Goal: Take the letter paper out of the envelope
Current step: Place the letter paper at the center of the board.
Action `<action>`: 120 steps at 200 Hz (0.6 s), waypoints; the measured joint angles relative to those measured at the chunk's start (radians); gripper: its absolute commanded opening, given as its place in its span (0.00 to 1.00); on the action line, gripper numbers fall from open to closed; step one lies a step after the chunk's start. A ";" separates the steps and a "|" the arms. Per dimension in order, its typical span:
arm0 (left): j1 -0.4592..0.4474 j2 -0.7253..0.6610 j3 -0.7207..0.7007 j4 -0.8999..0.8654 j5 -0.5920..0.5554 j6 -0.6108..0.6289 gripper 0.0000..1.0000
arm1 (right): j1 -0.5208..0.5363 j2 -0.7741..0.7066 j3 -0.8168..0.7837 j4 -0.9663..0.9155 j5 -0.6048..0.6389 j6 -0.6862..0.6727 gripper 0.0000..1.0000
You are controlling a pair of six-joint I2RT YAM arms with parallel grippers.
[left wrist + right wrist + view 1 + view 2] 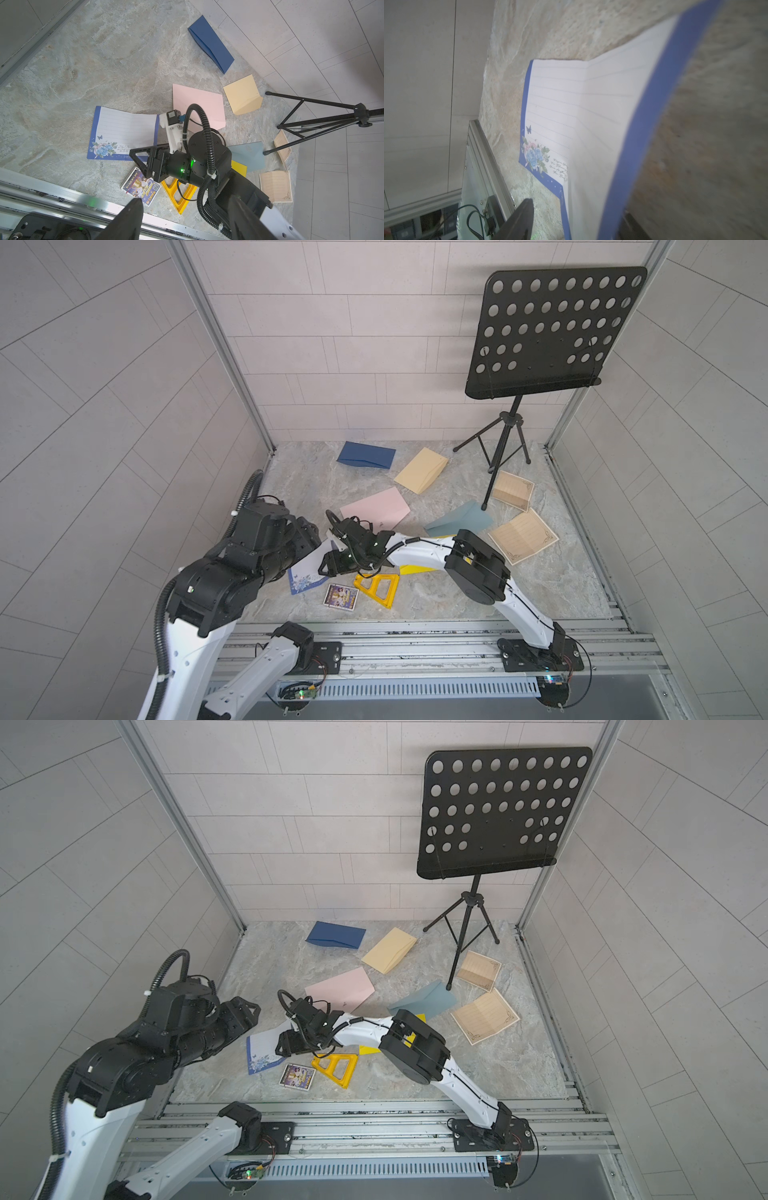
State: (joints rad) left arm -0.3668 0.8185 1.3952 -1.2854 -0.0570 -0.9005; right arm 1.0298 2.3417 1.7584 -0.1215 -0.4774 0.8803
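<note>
The letter paper (304, 581) (261, 1052) (124, 131) (591, 124), white, lined, with a blue border and blue roses, lies unfolded on the stone tabletop at the front left, outside any envelope. My right gripper (328, 564) (286, 1043) (577, 214) is low at the sheet's right edge. Its jaws stand open, with the raised, blurred paper edge between them. A yellow envelope (415, 569) (239, 167) shows partly under the right arm. My left gripper (306, 531) (249, 1011) (187, 207) hovers open and empty above the front left.
Pink (376, 510), light blue (461, 522), tan (422, 475) and dark blue (365, 455) envelopes lie further back. Two beige sheets (523, 536) lie at the right near the music stand's tripod (505, 448). A yellow triangular frame (380, 587) and a picture card (340, 596) lie near the front rail.
</note>
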 measured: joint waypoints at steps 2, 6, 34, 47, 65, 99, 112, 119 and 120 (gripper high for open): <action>0.000 0.000 0.000 0.001 0.000 0.000 0.72 | -0.003 -0.005 -0.004 -0.003 0.002 0.001 0.66; 0.000 0.000 -0.002 0.002 0.002 0.000 0.72 | -0.008 -0.012 -0.014 -0.004 0.006 0.003 0.66; 0.000 0.002 -0.013 0.018 0.009 -0.001 0.72 | -0.047 -0.077 -0.079 -0.024 0.023 0.018 0.67; 0.000 0.003 -0.021 0.028 0.013 -0.002 0.72 | -0.068 -0.118 -0.106 -0.030 0.031 0.024 0.67; 0.000 0.012 -0.040 0.049 0.031 -0.003 0.72 | -0.099 -0.201 -0.159 -0.033 0.051 0.046 0.66; 0.000 0.064 -0.114 0.126 0.121 0.000 0.67 | -0.172 -0.462 -0.362 -0.019 0.130 0.139 0.60; 0.000 0.103 -0.155 0.169 0.175 0.000 0.66 | -0.211 -0.575 -0.449 -0.019 0.169 0.177 0.60; 0.000 0.126 -0.175 0.190 0.215 0.000 0.65 | -0.234 -0.627 -0.488 -0.024 0.187 0.191 0.60; 0.000 0.129 -0.176 0.192 0.219 0.000 0.65 | -0.237 -0.632 -0.491 -0.026 0.189 0.192 0.60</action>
State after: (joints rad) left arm -0.3668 0.9470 1.2190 -1.0935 0.1619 -0.9009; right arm 0.7933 1.7092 1.2678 -0.1474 -0.2886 1.0725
